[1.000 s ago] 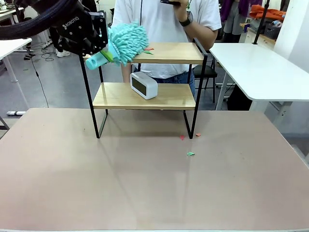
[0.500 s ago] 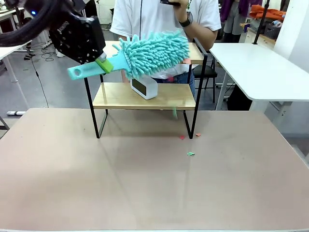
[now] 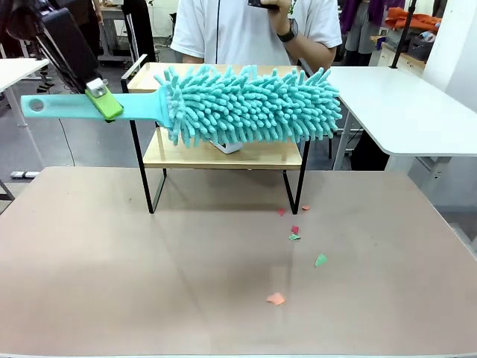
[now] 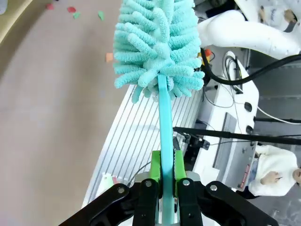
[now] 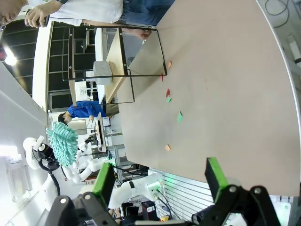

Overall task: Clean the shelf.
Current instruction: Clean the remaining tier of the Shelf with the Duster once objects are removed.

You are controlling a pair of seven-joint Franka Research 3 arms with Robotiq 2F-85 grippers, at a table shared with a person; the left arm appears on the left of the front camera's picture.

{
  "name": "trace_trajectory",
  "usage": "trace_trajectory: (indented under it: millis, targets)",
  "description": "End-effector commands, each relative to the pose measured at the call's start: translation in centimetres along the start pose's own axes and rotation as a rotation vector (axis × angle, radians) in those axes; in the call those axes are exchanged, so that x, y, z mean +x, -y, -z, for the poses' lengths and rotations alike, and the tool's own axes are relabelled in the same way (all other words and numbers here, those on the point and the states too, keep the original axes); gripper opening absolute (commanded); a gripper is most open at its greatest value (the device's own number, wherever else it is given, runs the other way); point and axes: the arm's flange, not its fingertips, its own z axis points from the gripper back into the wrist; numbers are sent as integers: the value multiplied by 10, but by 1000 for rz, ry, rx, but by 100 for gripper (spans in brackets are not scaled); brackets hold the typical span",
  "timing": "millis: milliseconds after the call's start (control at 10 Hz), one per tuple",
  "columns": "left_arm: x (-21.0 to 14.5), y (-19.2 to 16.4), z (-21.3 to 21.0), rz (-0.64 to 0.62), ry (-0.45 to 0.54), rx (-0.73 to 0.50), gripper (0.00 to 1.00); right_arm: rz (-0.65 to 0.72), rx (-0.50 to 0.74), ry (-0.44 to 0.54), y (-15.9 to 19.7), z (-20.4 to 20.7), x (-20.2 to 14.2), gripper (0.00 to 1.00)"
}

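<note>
My left gripper [image 3: 103, 99] is shut on the flat handle of a teal fluffy duster [image 3: 250, 104]. It holds the duster level in front of the top board of the shelf [image 3: 261, 158]. In the left wrist view the green pads [image 4: 155, 172] clamp the duster handle [image 4: 163, 117], and the duster's head [image 4: 157, 47] points away over the table. My right gripper [image 5: 160, 165] stands open with nothing in it, above the table's near edge. It looks sideways at the shelf [image 5: 117, 61]. Several small paper scraps [image 3: 276, 298] lie on the brown table below the shelf's right side.
A white clock [image 3: 227, 147] sits on the lower board, mostly hidden by the duster; it also shows in the right wrist view [image 5: 101, 70]. A person [image 3: 253, 30] stands behind the shelf. A white table [image 3: 402, 97] stands to the right.
The duster has swept rightward across the top board and now lies level in front of it. My left gripper has shifted left. More scraps have dropped onto the table.
</note>
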Motion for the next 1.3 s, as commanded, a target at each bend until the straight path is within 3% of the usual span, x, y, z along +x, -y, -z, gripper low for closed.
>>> trace_trajectory:
  millis: [0,200,400,600,700,800,1100,1200]
  targets:
    - [3,-1,-9,15,28,-33,12,-27,0,-6,1,-1,-1,100]
    - [-16,-5,-27,-9,116,-23,12,-27,0,-6,1,-1,-1,100]
    - [-86,-7,-89,-97,353,55,12,-27,0,-6,1,-1,-1,100]
    - [-172,-19,-141,-325,619,215,12,-27,0,-6,1,-1,-1,100]
    - [-213,-33,-152,-498,686,260,12,-27,0,-6,1,-1,-1,100]
    - [-238,-40,-148,-581,707,234,12,-27,0,-6,1,-1,-1,100]
    - [-282,-66,-107,-898,813,401,12,-27,0,-6,1,-1,-1,100]
    - [-287,-77,-88,-935,775,373,12,-27,0,-6,1,-1,-1,100]
